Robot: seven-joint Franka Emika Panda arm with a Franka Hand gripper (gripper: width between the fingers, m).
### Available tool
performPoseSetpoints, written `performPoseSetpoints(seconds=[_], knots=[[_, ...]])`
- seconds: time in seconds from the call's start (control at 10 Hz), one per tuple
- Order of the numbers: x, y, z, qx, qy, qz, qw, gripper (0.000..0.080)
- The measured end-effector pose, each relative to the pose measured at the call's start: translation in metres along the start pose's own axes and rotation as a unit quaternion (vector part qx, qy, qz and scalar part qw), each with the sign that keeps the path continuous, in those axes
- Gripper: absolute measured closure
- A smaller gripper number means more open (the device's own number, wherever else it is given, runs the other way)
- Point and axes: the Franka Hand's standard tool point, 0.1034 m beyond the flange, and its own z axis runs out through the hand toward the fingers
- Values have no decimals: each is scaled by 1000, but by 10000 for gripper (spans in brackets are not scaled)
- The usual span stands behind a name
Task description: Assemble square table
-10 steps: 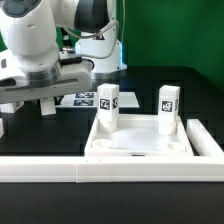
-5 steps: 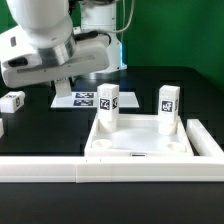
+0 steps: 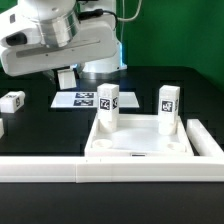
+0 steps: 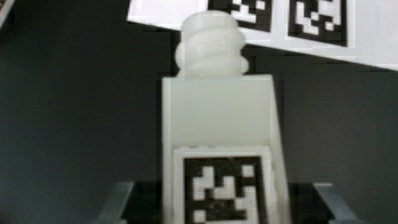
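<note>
**Loose leg** [image 3: 12, 101]: lies on its side at the left edge of the exterior frame. It is not needed for this step.

**Gripper** [image 4: 221, 205]: sits upper left in the exterior frame, raised above the table surface. In the wrist view its fingers are closed on both flanks of the held leg [image 4: 217, 110], with the tag facing the camera and the screw tip pointing away.

**Marker board** [image 3: 80, 100]: centre left. Keep clear of it.

**Square table** [image 3: 140, 146]: lower centre, rim up, just behind the border rail [image 3: 100, 172]. The centre leg [image 3: 108, 108] and the right leg [image 3: 167, 108] stand in its rear corners.

**Procedure:** carry the held leg high over both standing legs. Centre the screw tip on a free front socket before lowering, keeping the leg's axis vertical. Judged risk: cross-threading if the leg is tilted.

**Surroundings:** black tabletop [image 3: 40, 128]; green backdrop [image 3: 175, 30] at upper right.
</note>
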Motion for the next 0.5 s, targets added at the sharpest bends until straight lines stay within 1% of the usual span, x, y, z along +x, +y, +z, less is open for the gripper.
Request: performPoseSetpoints(seconds=[0.2, 0.3, 0.4, 0.5], knots=[[3, 2, -2, -6, 67, 2, 998, 509], [7, 0, -13, -1, 82, 6, 997, 509], [18, 1, -26, 8, 118, 11, 993, 509], [25, 5, -37, 10, 147, 8, 989, 509]])
